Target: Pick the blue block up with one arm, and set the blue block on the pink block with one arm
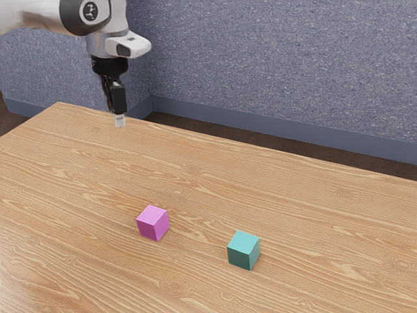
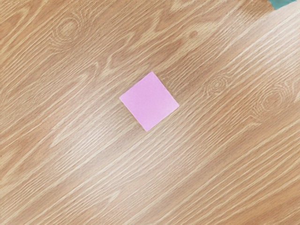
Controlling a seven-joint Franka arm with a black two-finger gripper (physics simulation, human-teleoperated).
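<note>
Two blocks sat apart on the table [image 1: 306,189], the blue block [image 1: 244,250] untouched to the exterior view's right of the pink block [image 1: 153,222], while my gripper [image 1: 119,120] hung empty near the far edge, evidently not yet reaching, and I could not tell whether it was released or clenched.

The pink block [image 1: 152,222] is plain lilac-pink; the blue block [image 1: 244,250] reads as teal, darker on its shaded faces. The table [image 1: 313,189] is light-brown wood with wavy darker grain and knots. The wall [image 1: 293,52] is speckled grey-blue, the gripper [image 1: 119,121] black.
</note>
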